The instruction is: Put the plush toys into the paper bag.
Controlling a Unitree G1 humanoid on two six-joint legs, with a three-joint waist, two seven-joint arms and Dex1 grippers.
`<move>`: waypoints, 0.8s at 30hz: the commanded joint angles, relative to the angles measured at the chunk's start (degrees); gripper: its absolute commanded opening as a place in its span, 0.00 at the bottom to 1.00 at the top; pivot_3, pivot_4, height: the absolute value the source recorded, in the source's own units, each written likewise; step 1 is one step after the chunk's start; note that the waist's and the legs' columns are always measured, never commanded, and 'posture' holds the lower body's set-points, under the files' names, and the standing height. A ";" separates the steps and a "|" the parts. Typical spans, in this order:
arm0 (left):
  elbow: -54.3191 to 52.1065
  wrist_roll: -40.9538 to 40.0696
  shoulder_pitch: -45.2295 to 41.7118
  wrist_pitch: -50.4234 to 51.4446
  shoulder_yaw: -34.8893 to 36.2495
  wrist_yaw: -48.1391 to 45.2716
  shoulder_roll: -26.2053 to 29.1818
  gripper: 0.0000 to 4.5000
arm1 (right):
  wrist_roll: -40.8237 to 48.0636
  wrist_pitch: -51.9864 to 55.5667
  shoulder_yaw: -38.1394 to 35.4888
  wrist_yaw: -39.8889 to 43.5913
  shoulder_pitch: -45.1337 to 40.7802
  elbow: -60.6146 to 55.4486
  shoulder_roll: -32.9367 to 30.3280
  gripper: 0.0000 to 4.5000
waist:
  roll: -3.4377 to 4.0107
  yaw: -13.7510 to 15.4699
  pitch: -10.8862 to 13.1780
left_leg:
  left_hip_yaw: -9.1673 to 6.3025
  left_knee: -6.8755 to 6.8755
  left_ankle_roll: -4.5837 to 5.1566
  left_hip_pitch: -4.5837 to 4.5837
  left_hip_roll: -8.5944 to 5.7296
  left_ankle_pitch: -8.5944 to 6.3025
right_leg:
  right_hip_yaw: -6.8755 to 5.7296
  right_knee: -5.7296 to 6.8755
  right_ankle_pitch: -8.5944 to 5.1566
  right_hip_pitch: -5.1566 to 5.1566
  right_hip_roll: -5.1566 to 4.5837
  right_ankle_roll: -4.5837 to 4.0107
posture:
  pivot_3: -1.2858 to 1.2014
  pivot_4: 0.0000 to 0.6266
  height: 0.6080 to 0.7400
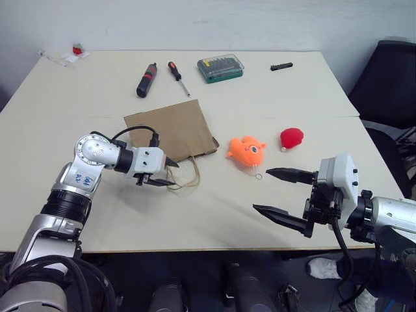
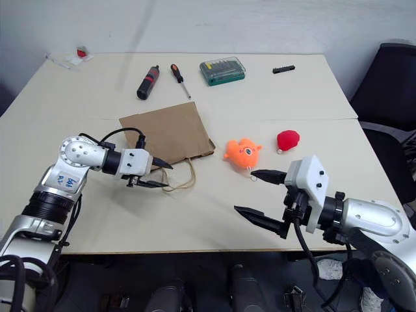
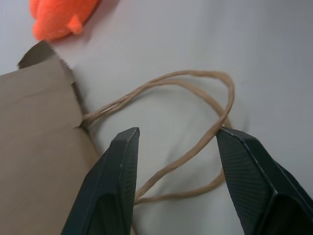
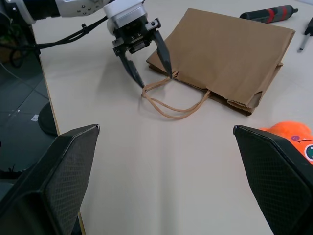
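Two toys sit on the counter [image 1: 273, 221] rn: the orange fish [image 1: 246, 150] just right of the bag [image 1: 172, 130], and the red one [image 1: 291, 138] a bit further right, not touching the fish. Bag's lying flat w/ its handles [image 1: 184, 177] looped out toward the near edge. Left end effector [image 1: 165, 173] is down at those handles, fingers [image 3: 120, 166] partway apart w/ the loops running between them; can't tell if it's actually pinching anything. Right end effector [image 1: 279, 192] hovers near the front edge, fingers spread wide, nothing in it, upper tip close to the fish's metal ring [image 1: 259, 176]. Far side of the counter: 2 screwdrivers [image 1: 162, 77], green bit case [image 1: 220, 67].
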 commanded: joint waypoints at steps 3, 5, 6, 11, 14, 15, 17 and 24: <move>2.71 1.25 -3.02 -2.90 0.22 0.41 -1.38 0.57 | 2.35 -0.97 -2.73 -2.14 -0.78 -0.84 0.53 1.00 | 0.00 0.02 0.00 | -0.04 0.08 0.01 -0.02 0.00 0.00 | -0.01 0.05 0.00 0.01 0.00 0.00 | 0.52 0.24 1.00; 4.66 2.04 -3.84 -4.12 0.02 1.64 -2.71 0.57 | 2.46 -1.12 -2.36 -2.61 -1.06 -0.74 0.59 1.00 | 0.00 0.06 -0.01 | -0.05 0.11 0.02 -0.02 -0.01 -0.01 | -0.01 0.07 0.00 0.01 -0.01 0.00 | 0.52 0.24 1.00; 5.63 2.39 -4.25 -4.45 0.03 2.40 -3.44 0.54 | 2.37 -1.21 -2.00 -2.85 -1.28 -0.69 0.67 1.00 | -0.01 0.06 0.00 | -0.05 0.12 0.03 -0.02 -0.01 -0.02 | -0.01 0.07 0.00 0.02 -0.01 0.01 | 0.52 0.24 1.00; 7.88 2.25 -5.42 -2.89 0.38 2.91 -6.06 0.24 | -0.28 -1.90 -0.05 -3.10 -1.52 -0.38 0.93 1.00 | -0.01 0.05 -0.01 | -0.09 0.19 0.08 -0.10 0.00 -0.04 | -0.04 0.07 0.02 0.01 -0.01 0.04 | 0.52 0.24 1.00; 6.37 -0.69 -5.80 3.72 2.13 2.18 -7.07 0.01 | -1.56 -2.18 0.65 -3.35 -1.51 0.22 1.16 1.00 | -0.01 0.03 -0.01 | -0.09 0.21 0.08 -0.12 0.00 -0.04 | -0.05 0.07 0.02 0.00 -0.01 0.04 | 0.52 0.24 1.00; 5.30 -2.39 -6.03 7.88 3.06 1.75 -7.28 0.01 | -1.99 -2.19 0.96 -3.58 -1.62 0.54 1.25 1.00 | -0.01 0.03 0.00 | -0.09 0.22 0.08 -0.12 0.00 -0.04 | -0.05 0.08 0.02 0.00 -0.01 0.04 | 0.52 0.24 1.00; 2.49 -6.53 -6.58 17.89 5.35 1.36 -7.64 0.01 | -3.10 -2.15 1.82 -4.36 -2.24 1.40 1.73 1.00 | -0.01 0.00 -0.01 | -0.12 0.25 0.08 -0.15 0.01 -0.04 | -0.07 0.09 0.02 -0.01 -0.01 0.04 | 0.52 0.24 1.00; -10.38 -23.79 -9.26 55.06 18.05 11.13 -9.14 0.00 | -5.27 -1.45 8.91 -6.49 -10.22 6.28 6.70 0.70 | 0.00 -0.27 -0.01 | -0.20 0.44 0.08 -0.24 0.03 -0.05 | -0.09 0.25 0.02 -0.07 -0.02 0.05 | 0.52 0.24 1.00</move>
